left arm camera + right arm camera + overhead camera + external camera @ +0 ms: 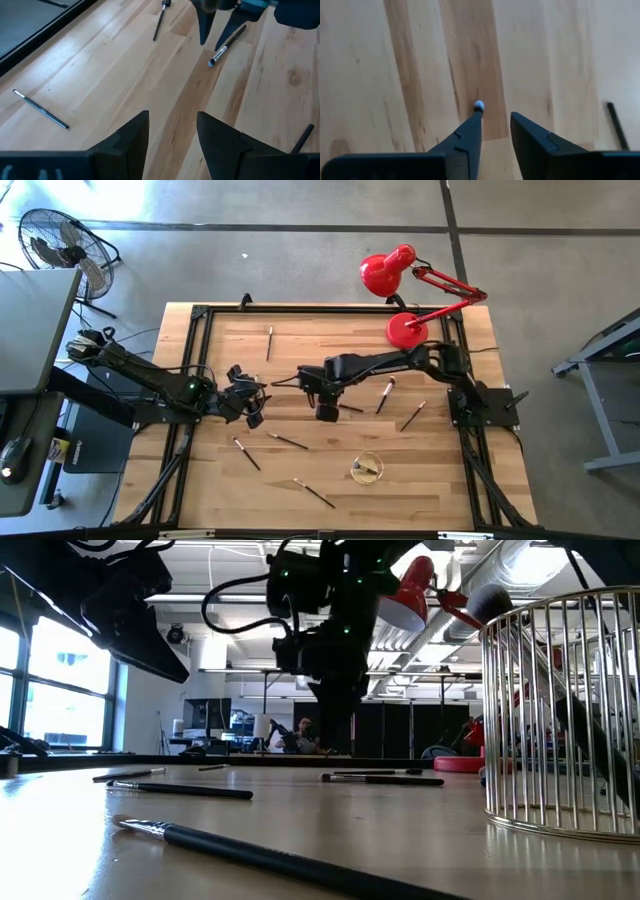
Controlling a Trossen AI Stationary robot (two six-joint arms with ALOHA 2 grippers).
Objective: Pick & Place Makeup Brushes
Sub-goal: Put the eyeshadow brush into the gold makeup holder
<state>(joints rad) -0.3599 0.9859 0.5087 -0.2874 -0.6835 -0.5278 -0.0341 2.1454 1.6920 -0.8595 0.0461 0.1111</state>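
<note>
The table (220, 490) is pale butcher-block wood with a black frame along its edges. Makeup brushes lie scattered on it: one (270, 343) near the far edge, one (384, 395) and another (413, 416) right of centre, one (287, 441) and one (246, 453) toward the near left, and one (314, 493) near the front. A wire cup (367, 469) stands near the front. A red lamp's base (406, 331) sits at the far right.
</note>
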